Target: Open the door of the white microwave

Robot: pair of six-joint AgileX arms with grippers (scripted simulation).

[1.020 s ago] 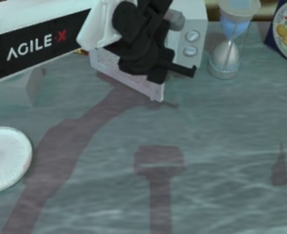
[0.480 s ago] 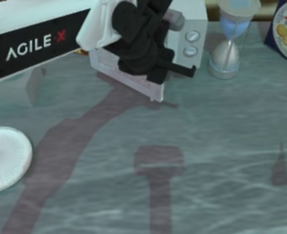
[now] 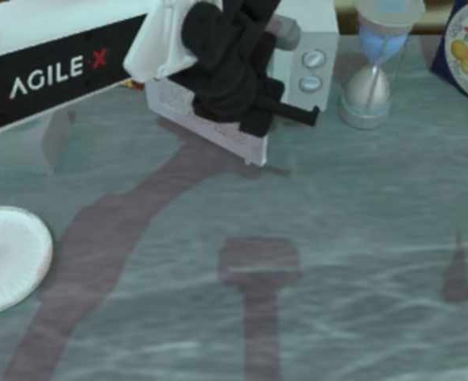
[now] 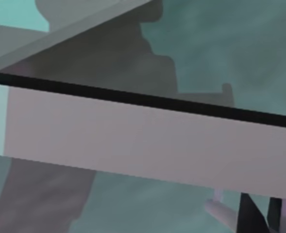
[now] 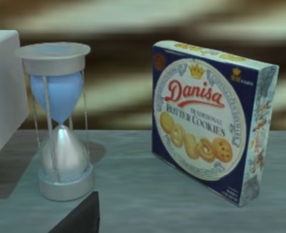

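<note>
The white microwave [image 3: 317,28] stands at the table's back centre, with two silver knobs [image 3: 314,59] on its front. Its door [image 3: 234,139] is swung partly out towards the table's front, hinged at its left end. My left arm reaches in from the left. Its black left gripper [image 3: 313,116] is at the door's free end, shut on the door's handle. In the left wrist view the door's edge [image 4: 147,136] crosses the picture, and the pale handle bar [image 4: 220,208] sits beside my left gripper [image 4: 263,216]. Only one dark finger [image 5: 82,218] of my right gripper shows.
A blue hourglass [image 3: 369,83] stands just right of the microwave. A blue cookie box [image 3: 466,48] is at the back right. A white round plate [image 3: 7,258] lies at the left edge, and a grey block [image 3: 31,147] sits under my left arm.
</note>
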